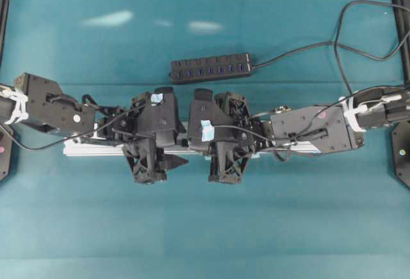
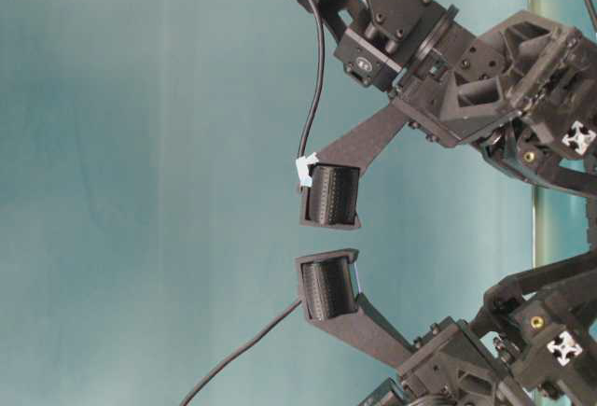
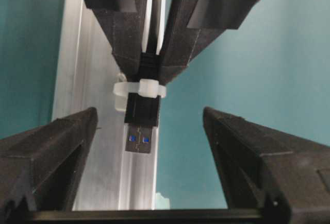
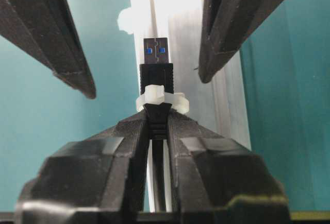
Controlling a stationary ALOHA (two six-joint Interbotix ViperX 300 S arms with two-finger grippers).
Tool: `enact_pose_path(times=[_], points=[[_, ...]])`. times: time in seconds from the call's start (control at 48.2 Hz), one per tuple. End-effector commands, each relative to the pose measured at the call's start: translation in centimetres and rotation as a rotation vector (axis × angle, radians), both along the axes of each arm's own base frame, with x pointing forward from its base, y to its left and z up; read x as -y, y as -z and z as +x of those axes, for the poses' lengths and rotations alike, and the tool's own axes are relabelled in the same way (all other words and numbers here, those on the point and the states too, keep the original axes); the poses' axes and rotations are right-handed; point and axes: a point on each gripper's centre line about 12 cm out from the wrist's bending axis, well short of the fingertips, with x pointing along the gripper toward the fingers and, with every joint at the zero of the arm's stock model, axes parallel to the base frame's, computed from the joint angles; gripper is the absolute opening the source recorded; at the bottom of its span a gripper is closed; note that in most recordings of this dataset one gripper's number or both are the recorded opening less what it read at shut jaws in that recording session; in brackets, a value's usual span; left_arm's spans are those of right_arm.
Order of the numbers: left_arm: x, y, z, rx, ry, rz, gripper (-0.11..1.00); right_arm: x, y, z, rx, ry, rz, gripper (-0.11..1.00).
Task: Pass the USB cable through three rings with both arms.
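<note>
USB plug [image 3: 140, 131] is poked through a whitish ring [image 3: 139, 88]; the ring sits around the plug body just behind the metal shell, blue insert facing the camera. Same thing from the right wrist view: plug [image 4: 157, 67] sticking out at 12 o'clock past the ring [image 4: 160, 98], aluminium rail [image 4: 206, 80] running underneath.

Right gripper [image 4: 157, 126] fingers are pressed onto the strain relief of the USB cable, right behind the ring, pinching it. Left gripper [image 3: 149, 131] fingers are spread wide, one at 9 o'clock and one at 3 o'clock of the plug, not touching it.

Overhead: both wrists meet over the middle of the rail [image 1: 80, 149], tips almost nose to nose. Cable [image 1: 359, 48] loops off at 2 o'clock to the black USB hub [image 1: 211, 68] on the teal tabletop [image 1: 205, 228]. The arms hide the other rings in that view; no second one shows further along in the right wrist view, and I can't tell how many are already threaded.

Judgement: the step is a handover, left takes the plug on the exit side of the ring.

- Centre the left fingers on the black plug body, not the metal shell, which looks slippery.
- Close squarely; the plug is slightly off-centre toward the 9 o'clock finger.
- Right should only let go once left has a firm pinch.
- Then pull straight along the rail so the plug shoulder doesn't catch the ring.
</note>
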Motion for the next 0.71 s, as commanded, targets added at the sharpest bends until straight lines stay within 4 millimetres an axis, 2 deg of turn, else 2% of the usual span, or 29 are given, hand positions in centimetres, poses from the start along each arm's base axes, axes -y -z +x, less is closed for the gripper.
enact_pose_path(times=[0.0,0.311,0.394,0.519,0.643,0.685], points=[[0.0,-0.62,0.25,0.025,0.002,0.003,0.86,-0.35,-1.53,0.44,0.055,0.0,0.016,-0.07],[-0.12,-0.66,0.29,0.026,-0.002,0.002,0.81,-0.36,-1.54,0.45,0.056,0.001,0.017,-0.07],[-0.18,-0.79,0.52,0.032,-0.002,0.003,0.77,-0.42,-1.48,0.46,0.055,-0.001,0.017,-0.07],[-0.43,-1.03,0.79,0.041,-0.005,0.008,0.59,-0.36,-1.54,0.45,0.056,0.001,0.017,-0.07],[-0.43,-0.97,0.79,0.04,0.004,0.017,0.29,-0.42,-1.53,0.44,0.055,0.0,0.017,-0.07],[-0.42,-1.04,0.75,0.041,0.004,0.017,0.22,-0.35,-1.47,0.44,0.053,0.001,0.017,-0.07]])
